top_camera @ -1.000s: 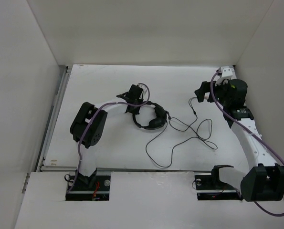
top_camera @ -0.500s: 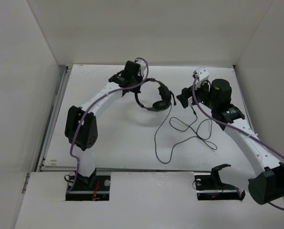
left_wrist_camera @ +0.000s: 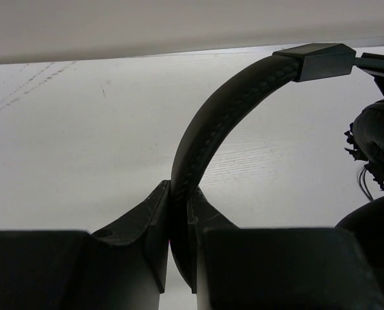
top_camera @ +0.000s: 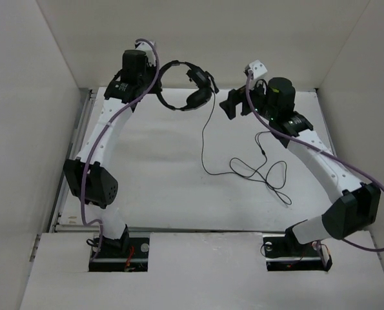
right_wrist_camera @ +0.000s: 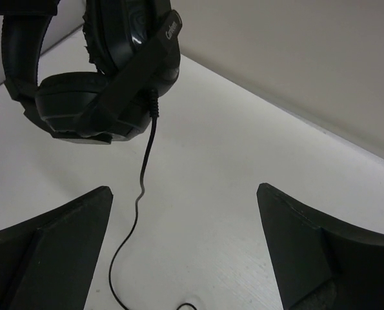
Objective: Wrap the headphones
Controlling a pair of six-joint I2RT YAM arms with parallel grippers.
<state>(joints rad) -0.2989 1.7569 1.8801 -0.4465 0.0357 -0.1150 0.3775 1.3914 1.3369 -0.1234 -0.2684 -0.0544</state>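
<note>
The black headphones (top_camera: pixel 186 82) hang in the air near the back wall, earcups to the right. My left gripper (top_camera: pixel 157 92) is shut on the padded headband (left_wrist_camera: pixel 225 97), which is pinched edge-on between its fingers (left_wrist_camera: pixel 154 213). The thin black cable (top_camera: pixel 202 139) drops from an earcup (right_wrist_camera: pixel 108 77) to the table and ends in loose loops (top_camera: pixel 269 175). My right gripper (top_camera: pixel 233 103) hovers just right of the earcups, jaws wide open and holding nothing. In the right wrist view the cable (right_wrist_camera: pixel 142 177) hangs down close to the left finger (right_wrist_camera: pixel 62 239).
White walls enclose the table (top_camera: pixel 146 168) on the left, back and right. A metal rail (top_camera: pixel 74 150) runs along the table's left edge. Purple arm cables (top_camera: pixel 114 119) trail along both arms. The arm bases (top_camera: pixel 117 242) sit at the near edge.
My left arm has carried the headphones off the table, up and back to the left. The right gripper has followed towards the earcups, and the cable has been pulled taller.
</note>
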